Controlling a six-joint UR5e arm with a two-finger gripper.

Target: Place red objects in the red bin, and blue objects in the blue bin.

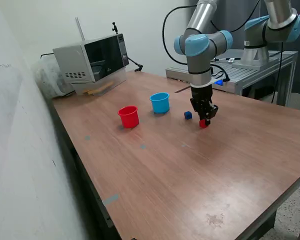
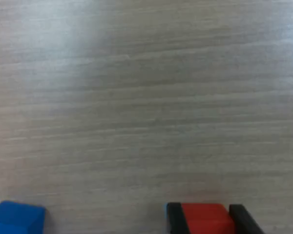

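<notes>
1. A red cube (image 2: 205,218) sits clamped between the gripper (image 1: 204,120) fingers (image 2: 174,217), low at the table (image 1: 190,175).
2. A blue cube (image 1: 188,115) lies just beside it.
3. Pickup step; next, lift and carry left to the red bin (image 1: 128,116), beyond the blue bin (image 1: 160,102).

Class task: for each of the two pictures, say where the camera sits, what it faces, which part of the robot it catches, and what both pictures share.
Exterior view: off the arm, above a table corner, looking down across it; shows the arm, gripper, red cup, blue cup.
Wrist view: on the wrist, facing the tabletop close up; shows the black fingertips.
Shared: red cube between the fingers, blue cube nearby.
</notes>
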